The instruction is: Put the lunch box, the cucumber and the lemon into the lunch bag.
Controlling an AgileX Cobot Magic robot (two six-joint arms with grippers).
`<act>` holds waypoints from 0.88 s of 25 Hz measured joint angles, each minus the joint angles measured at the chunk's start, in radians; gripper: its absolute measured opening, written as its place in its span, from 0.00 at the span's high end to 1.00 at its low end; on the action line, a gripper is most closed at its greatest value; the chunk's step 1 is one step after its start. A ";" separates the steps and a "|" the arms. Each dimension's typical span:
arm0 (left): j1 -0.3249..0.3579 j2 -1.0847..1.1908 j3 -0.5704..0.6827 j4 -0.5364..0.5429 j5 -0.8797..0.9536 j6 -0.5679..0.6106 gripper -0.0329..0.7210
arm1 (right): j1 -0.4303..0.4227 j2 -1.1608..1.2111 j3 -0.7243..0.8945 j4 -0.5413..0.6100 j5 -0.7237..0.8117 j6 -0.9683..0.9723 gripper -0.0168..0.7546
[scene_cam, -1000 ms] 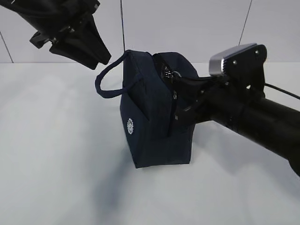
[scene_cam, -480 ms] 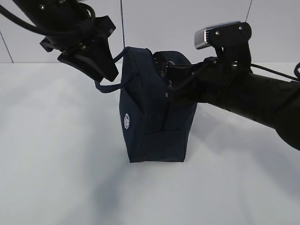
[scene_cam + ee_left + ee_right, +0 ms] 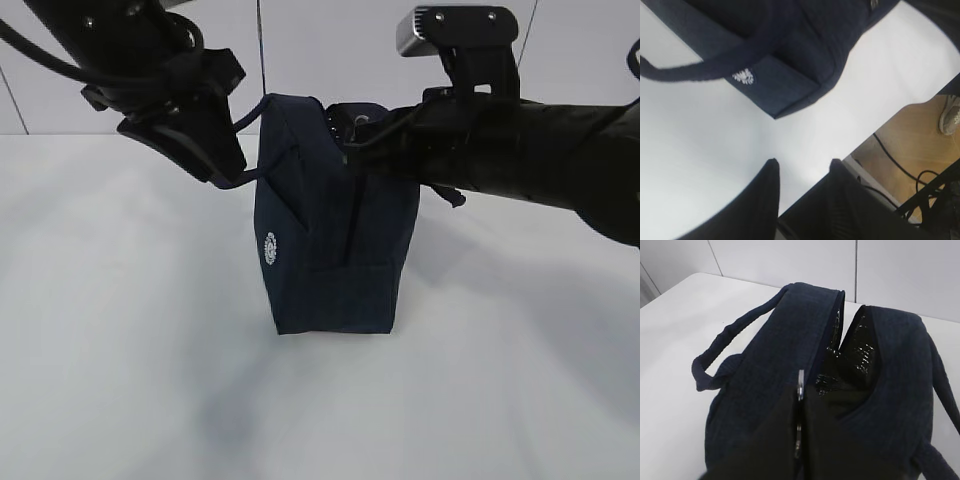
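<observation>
Two arms working at the top of the lunch bag (image 3: 330,240) on the white table (image 3: 120,380).

The bag stands upright mid-table, logo at 7 o'clock on its near face, its top partly unzipped onto a shiny black lining (image 3: 850,357). The right gripper (image 3: 362,135) sits at the bag's 12 o'clock, jaws closed, apparently pinching the zipper pull (image 3: 800,385), though dark shapes blur there. The left gripper (image 3: 802,175) hangs at 10 o'clock by the loop handle (image 3: 250,120), partly open and holding nothing.
</observation>
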 joint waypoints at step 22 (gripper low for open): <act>-0.002 -0.183 0.348 -0.022 -0.108 0.055 0.64 | 0.000 0.000 -0.041 0.056 0.102 0.034 0.98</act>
